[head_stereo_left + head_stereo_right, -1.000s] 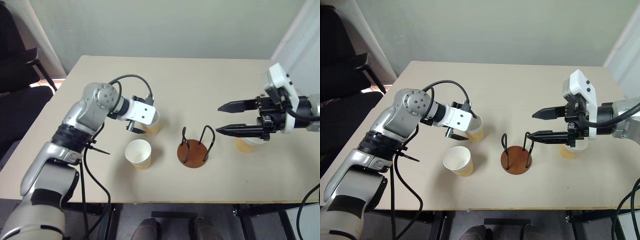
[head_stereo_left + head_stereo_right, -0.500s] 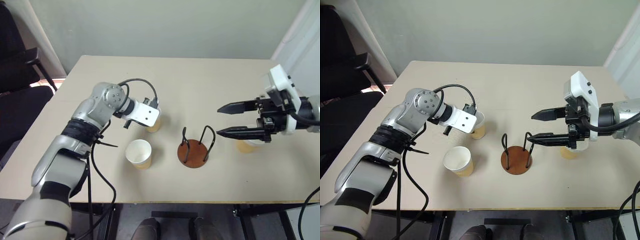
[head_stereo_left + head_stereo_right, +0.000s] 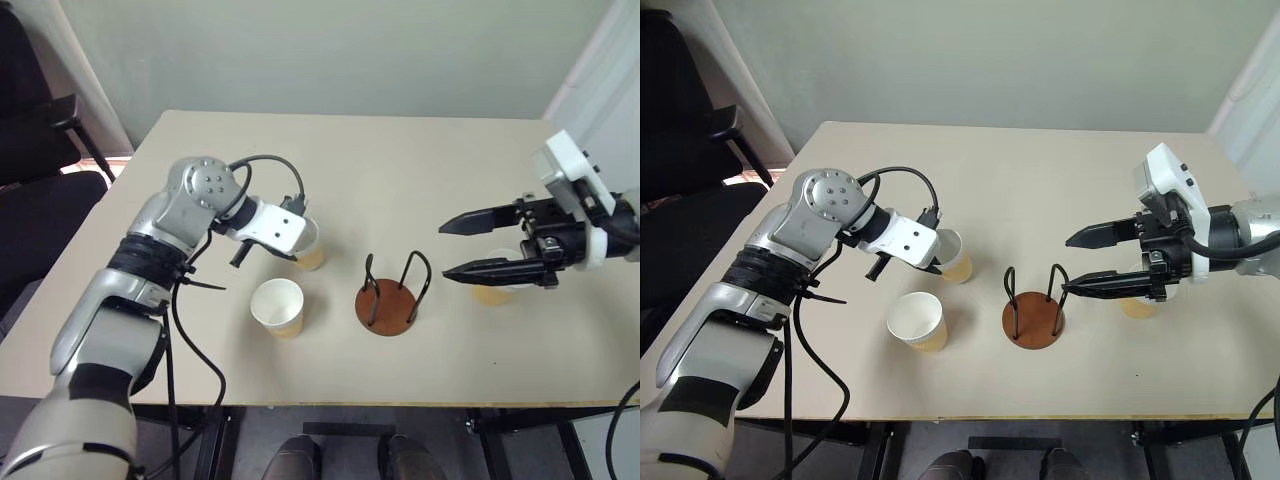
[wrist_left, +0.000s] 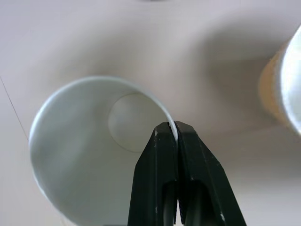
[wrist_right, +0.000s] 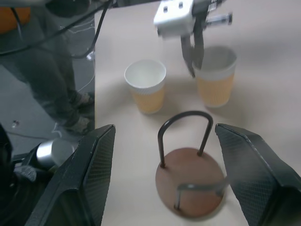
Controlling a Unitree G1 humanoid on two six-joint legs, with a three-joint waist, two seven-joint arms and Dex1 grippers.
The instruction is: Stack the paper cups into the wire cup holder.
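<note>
Two fingers of my left gripper [image 4: 177, 136] are now pressed tight on the rim of a paper cup [image 3: 952, 254], one finger inside the wall and one outside; a second ago they were spread wide around it, so the grab is freshly made. That cup sits left of centre in the head view, and I can't tell whether it has left the table yet. I'd say the first pickup is done and the carry over to the wire cup holder [image 3: 1033, 305] is what comes next. The holder sits just right of the held cup, near the middle of the frame toward the lower edge, its two black loops upright on the brown disc and nothing in it yet. A second cup [image 3: 917, 322] stands lower left of the holder, upright and untouched, well apart from my fingers. My right gripper [image 3: 1086, 262] hangs at the right side of the frame with its jaws spread and nothing between them, pointing across toward the holder, same as it was a second ago. The third cup [image 3: 1137, 304] is on the table right below it, partly hidden by the lower finger. The table [image 3: 1040, 180] is a plain beige top. Behind it is a pale greenish wall, a black chair [image 3: 685, 150] fills the upper left corner, and the right wrist view catches a person's legs [image 5: 61, 80] standing beside the table.
</note>
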